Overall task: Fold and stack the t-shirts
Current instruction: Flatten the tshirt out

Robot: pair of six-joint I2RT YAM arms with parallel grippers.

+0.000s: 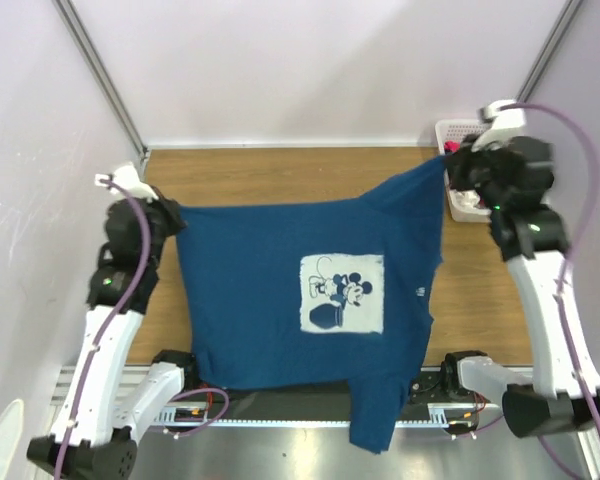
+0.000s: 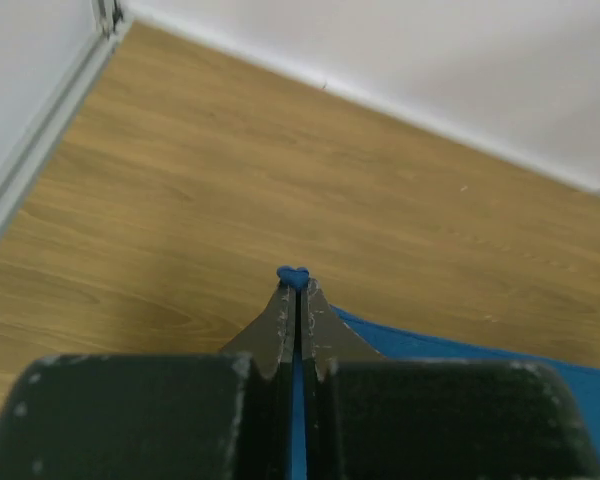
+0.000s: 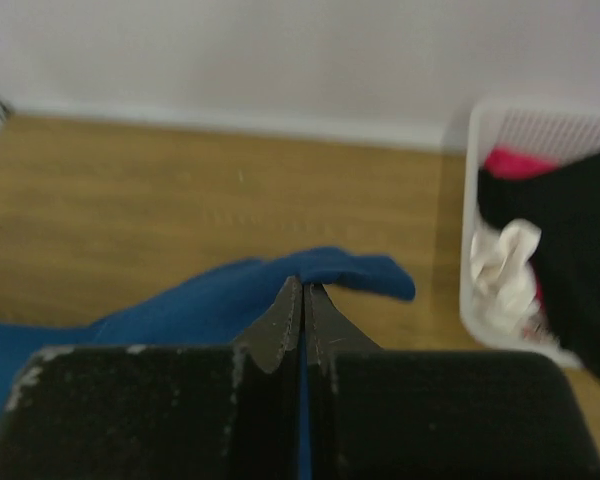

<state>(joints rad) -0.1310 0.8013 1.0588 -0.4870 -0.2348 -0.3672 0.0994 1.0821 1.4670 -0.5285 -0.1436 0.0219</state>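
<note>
The dark blue t-shirt [image 1: 280, 300] with a white mouse print [image 1: 342, 293] hangs spread between my two grippers above the table, its lower end drooping over the near edge. My left gripper [image 1: 173, 216] is shut on one top corner of the shirt; a nub of blue cloth [image 2: 293, 276] pokes out past the fingertips. My right gripper [image 1: 450, 166] is shut on the other top corner, held higher; blue cloth [image 3: 310, 275] folds over its tips. Black, pink and cream-white shirts [image 3: 550, 240] lie in the basket.
A white plastic lattice basket [image 1: 446, 132] stands at the back right corner of the wooden table [image 1: 280, 175]; it also shows in the right wrist view [image 3: 470, 200]. White walls and metal posts enclose the table's back and sides.
</note>
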